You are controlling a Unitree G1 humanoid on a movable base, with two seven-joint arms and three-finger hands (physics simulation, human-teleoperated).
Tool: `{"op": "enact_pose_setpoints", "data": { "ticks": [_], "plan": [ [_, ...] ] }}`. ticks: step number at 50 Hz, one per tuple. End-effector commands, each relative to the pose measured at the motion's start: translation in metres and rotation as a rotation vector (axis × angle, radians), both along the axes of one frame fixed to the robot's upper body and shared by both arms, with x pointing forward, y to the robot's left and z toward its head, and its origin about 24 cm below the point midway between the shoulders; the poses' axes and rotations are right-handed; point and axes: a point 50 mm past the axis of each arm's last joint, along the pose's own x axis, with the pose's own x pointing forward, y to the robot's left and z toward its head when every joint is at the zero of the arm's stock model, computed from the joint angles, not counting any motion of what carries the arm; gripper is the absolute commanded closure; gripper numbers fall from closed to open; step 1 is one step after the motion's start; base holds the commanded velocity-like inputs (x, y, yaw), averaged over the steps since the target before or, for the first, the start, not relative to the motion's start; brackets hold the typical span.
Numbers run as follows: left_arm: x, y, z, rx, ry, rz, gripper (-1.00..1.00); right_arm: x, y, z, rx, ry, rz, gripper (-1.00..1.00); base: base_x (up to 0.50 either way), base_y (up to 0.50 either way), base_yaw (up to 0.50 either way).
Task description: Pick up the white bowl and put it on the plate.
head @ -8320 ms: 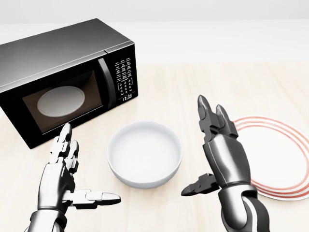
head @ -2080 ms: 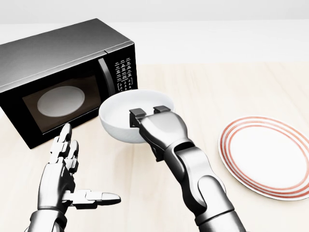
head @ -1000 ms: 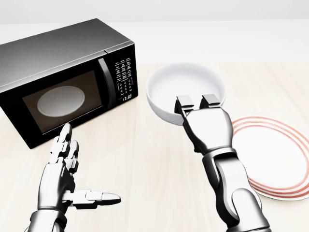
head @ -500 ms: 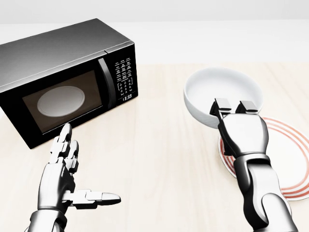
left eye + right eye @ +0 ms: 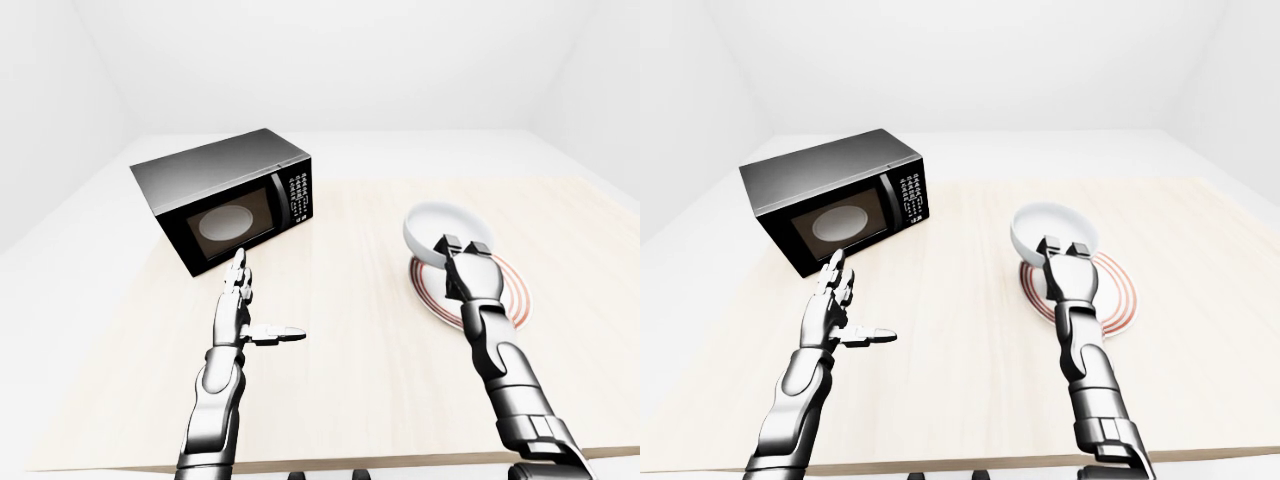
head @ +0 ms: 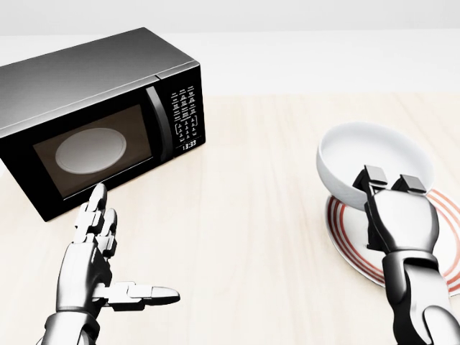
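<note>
The white bowl [image 6: 374, 159] hangs tilted above the left part of the red-ringed plate [image 6: 345, 233] at the right of the head view. My right hand [image 6: 392, 188] is shut on the bowl's near rim, two fingers hooked inside it. My left hand [image 6: 108, 251] stays open at the lower left, palm sideways, thumb stretched out, holding nothing. The bowl and the hand hide much of the plate.
A black microwave [image 6: 93, 115] with its door closed stands at the upper left on the light wooden table [image 6: 251, 237]. The table's near edge shows at the bottom of the eye views [image 5: 330, 462].
My right hand lifted the bowl from the table's middle and has carried it rightward and slightly down, so it now hangs over the plate. The left hand has not moved.
</note>
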Motion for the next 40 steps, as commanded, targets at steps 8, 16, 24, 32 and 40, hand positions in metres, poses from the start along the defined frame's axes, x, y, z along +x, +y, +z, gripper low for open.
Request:
{"op": "enact_pose_setpoints", "data": {
  "ticks": [8, 16, 24, 32, 40],
  "plan": [
    [0.0, 0.0, 0.0, 0.0, 0.0, 0.0, -1.0, -0.01, -0.025, -0.001, -0.005, -0.025, -0.078, 1.0, 0.0, 0.0, 0.0],
    [0.0, 0.0, 0.0, 0.0, 0.0, 0.0, -1.0, -0.015, -0.031, 0.008, -0.003, -0.034, -0.094, 1.0, 0.0, 0.0, 0.0],
    [0.0, 0.0, 0.0, 0.0, 0.0, 0.0, -1.0, -0.019, -0.037, 0.009, -0.004, -0.035, -0.11, 1.0, 0.0, 0.0, 0.0],
    [0.0, 0.0, 0.0, 0.0, 0.0, 0.0, -1.0, -0.021, -0.041, 0.004, -0.004, -0.025, -0.122, 1.0, 0.0, 0.0, 0.0],
    [0.0, 0.0, 0.0, 0.0, 0.0, 0.0, -1.0, -0.023, -0.046, -0.003, -0.001, -0.015, -0.135, 1.0, 0.0, 0.0, 0.0]
  ]
}}
